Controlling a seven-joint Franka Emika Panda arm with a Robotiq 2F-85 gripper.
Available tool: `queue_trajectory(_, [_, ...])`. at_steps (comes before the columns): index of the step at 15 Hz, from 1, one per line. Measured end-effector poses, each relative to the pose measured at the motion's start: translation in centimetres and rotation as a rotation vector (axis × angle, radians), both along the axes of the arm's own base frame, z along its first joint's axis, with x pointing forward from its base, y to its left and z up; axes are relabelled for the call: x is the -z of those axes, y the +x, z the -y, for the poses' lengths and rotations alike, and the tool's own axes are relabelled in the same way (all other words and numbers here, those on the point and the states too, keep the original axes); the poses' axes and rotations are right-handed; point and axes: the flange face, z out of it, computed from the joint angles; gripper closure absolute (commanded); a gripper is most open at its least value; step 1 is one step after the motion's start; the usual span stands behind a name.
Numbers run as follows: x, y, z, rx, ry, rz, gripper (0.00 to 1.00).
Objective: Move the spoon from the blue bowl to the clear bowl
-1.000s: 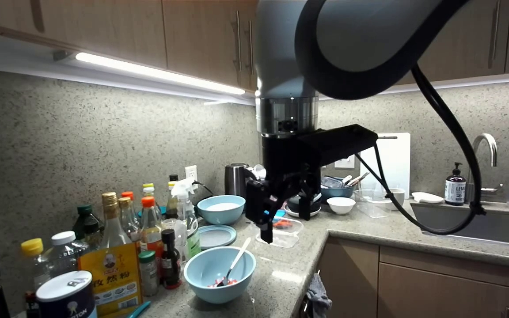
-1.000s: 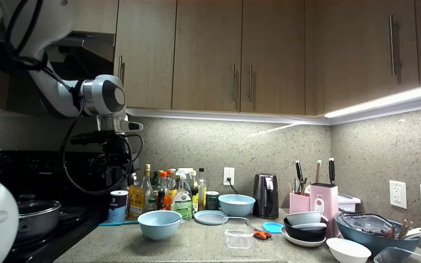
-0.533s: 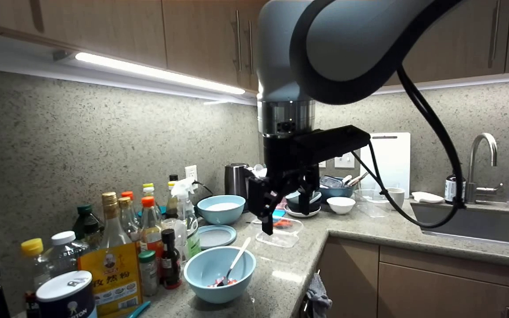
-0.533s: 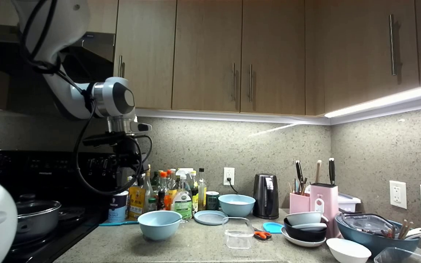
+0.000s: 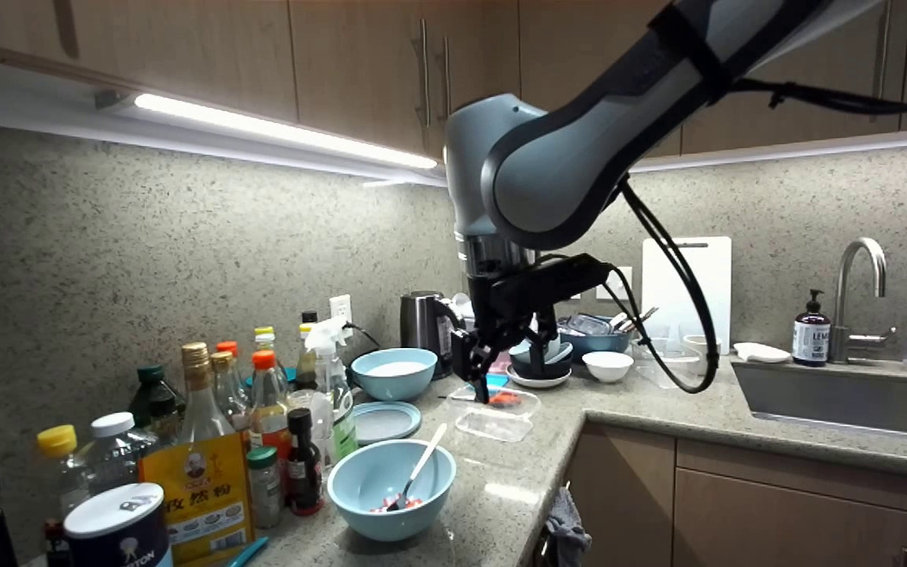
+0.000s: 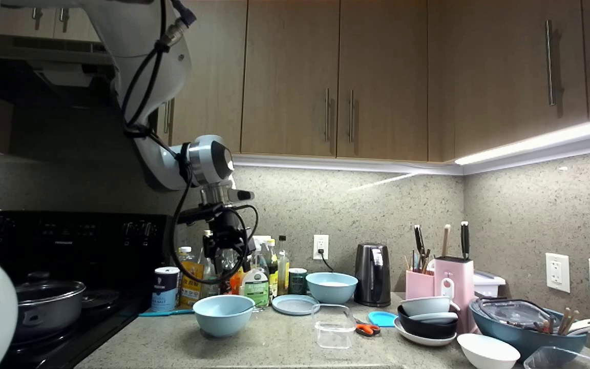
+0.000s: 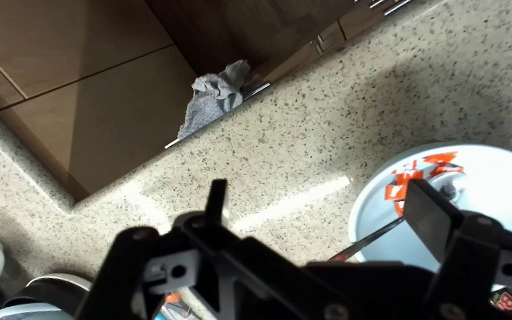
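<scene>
The blue bowl [image 5: 379,520] stands on the counter with red pieces inside; it also shows in the other exterior view [image 6: 223,325] and in the wrist view [image 7: 411,251]. The slim spoon [image 5: 424,459] leans in it, handle over the rim; its handle shows dark with a reddish end in the wrist view [image 7: 371,238]. The clear bowl looks like the see-through rectangular container [image 5: 494,427], also in an exterior view [image 6: 334,330]. My gripper [image 5: 510,383] is open and empty, above the counter and apart from the spoon. In the wrist view my gripper [image 7: 317,191] has one finger overlapping the bowl.
Bottles and a spray bottle [image 6: 255,287] line the wall beside the blue bowl. A second light-blue bowl [image 5: 394,382], a plate [image 5: 383,422], a kettle [image 6: 372,277], scissors [image 6: 367,329], stacked dishes [image 6: 428,325] and a white bowl [image 5: 608,365] stand further along.
The arm and open gripper have moved right and down in an exterior view, and appear smaller and farther away in an exterior view. The bowl, spoon and clear container have not moved.
</scene>
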Motion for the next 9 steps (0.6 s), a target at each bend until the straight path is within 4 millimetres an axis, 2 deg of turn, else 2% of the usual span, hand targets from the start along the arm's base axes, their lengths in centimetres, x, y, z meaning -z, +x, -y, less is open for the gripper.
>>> queue_trajectory(4, [2.2,3.1,0.4,0.021,-0.009,-0.017,0.00])
queue_trajectory(9, [2.6,3.8,0.2,0.022,-0.010,-0.021,0.00])
